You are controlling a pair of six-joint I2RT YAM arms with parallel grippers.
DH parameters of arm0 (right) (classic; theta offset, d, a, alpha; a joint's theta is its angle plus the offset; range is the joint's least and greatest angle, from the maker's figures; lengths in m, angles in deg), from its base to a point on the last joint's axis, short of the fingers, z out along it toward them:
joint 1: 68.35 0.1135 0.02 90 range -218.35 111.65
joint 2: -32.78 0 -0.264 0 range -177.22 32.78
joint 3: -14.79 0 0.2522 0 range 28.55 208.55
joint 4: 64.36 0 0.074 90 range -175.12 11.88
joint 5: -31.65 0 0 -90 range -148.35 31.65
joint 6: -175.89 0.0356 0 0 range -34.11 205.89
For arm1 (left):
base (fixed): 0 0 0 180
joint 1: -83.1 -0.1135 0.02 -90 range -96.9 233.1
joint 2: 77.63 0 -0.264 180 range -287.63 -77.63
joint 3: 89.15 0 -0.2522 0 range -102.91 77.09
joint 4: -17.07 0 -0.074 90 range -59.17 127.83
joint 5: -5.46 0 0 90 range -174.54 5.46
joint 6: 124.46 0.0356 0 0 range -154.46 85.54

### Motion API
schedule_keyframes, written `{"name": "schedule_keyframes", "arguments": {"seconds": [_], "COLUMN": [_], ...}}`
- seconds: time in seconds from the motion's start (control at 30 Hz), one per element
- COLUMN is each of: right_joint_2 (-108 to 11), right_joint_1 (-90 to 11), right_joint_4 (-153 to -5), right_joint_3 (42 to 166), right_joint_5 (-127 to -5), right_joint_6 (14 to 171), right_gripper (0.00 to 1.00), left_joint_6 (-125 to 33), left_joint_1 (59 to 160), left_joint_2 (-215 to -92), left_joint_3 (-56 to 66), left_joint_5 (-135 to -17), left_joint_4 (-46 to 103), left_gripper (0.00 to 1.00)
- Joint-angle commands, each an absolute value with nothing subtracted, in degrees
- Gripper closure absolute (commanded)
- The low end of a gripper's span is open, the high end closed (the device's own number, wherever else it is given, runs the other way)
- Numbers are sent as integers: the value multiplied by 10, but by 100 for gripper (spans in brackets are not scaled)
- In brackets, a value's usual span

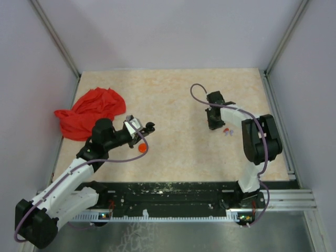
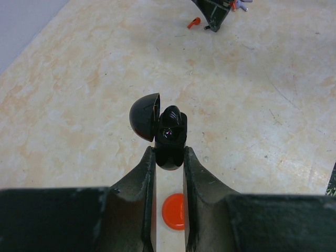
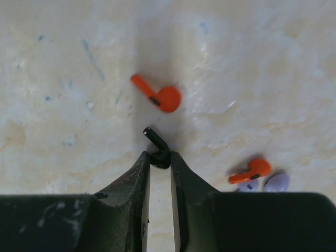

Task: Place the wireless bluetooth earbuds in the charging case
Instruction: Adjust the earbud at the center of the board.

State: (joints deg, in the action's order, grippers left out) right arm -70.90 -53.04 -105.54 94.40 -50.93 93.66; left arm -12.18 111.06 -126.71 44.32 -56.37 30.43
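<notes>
Where the overhead view shows the two arms rising from the bottom edge, the nearest loose thing on the table (image 1: 173, 100) is an orange disc (image 2: 174, 211), lying flat just below centre-left. It shows in the left wrist view through the gap between the fingers. Just above it, the left gripper (image 2: 169, 153) has its jaws drawn in to a narrow gap and clamped on the sides of the black charging case (image 2: 170, 137). The case stands out past the fingertips, off the table, with its domed lid (image 2: 144, 116) swung open to the left. Further on, right of centre in the overhead view, the right gripper (image 3: 159, 158) points down at the table with its jaws almost together. The rounded head of the black earbud (image 3: 156, 144) is pinched between the very tips, and its stem angles up and to the left. Just above it in the right wrist view, apart from the fingers, an orange earbud (image 3: 167, 98) lies on the table. A second orange earbud (image 3: 252, 170) lies at the lower right of that view, touching a pale lavender piece (image 3: 277, 182) that is partly hidden by the gripper body. Farthest back, at the upper left of the table in the overhead view, sits a crumpled red cloth (image 1: 89, 113).
</notes>
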Motion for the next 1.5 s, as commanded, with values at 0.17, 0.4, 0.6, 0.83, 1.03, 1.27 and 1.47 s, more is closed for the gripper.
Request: {"name": "schedule_keyframes", "arguments": {"seconds": [0.17, 0.4, 0.6, 0.83, 1.03, 1.27, 1.47], "right_joint_2": [-628, -676, -707, -685, -675, -635, -601], "right_joint_1": [-384, -281, -263, -271, -311, -314, -328], "right_joint_4": [-1115, -1116, -1136, -1154, -1134, -1129, -1130], "right_joint_3": [895, 923, 950, 942, 935, 927, 932], "right_joint_5": [-522, -525, -513, -458, -481, -522, -565], "right_joint_6": [938, 903, 877, 869, 898, 915, 933], "right_gripper": [85, 85, 78, 70, 69, 68, 67], "left_joint_6": [-126, -125, -124, -123, -123, -124, -126], "left_joint_1": [1110, 1111, 1110, 1111, 1111, 1111, 1110], "left_joint_2": [-1265, -1265, -1264, -1267, -1268, -1270, -1269], "left_joint_3": [442, 443, 444, 444, 444, 444, 444], "left_joint_5": [-557, -560, -562, -562, -562, -561, -556], "left_joint_4": [304, 305, 306, 305, 306, 306, 306], "left_gripper": [100, 100, 100, 100, 100, 100, 100]}}
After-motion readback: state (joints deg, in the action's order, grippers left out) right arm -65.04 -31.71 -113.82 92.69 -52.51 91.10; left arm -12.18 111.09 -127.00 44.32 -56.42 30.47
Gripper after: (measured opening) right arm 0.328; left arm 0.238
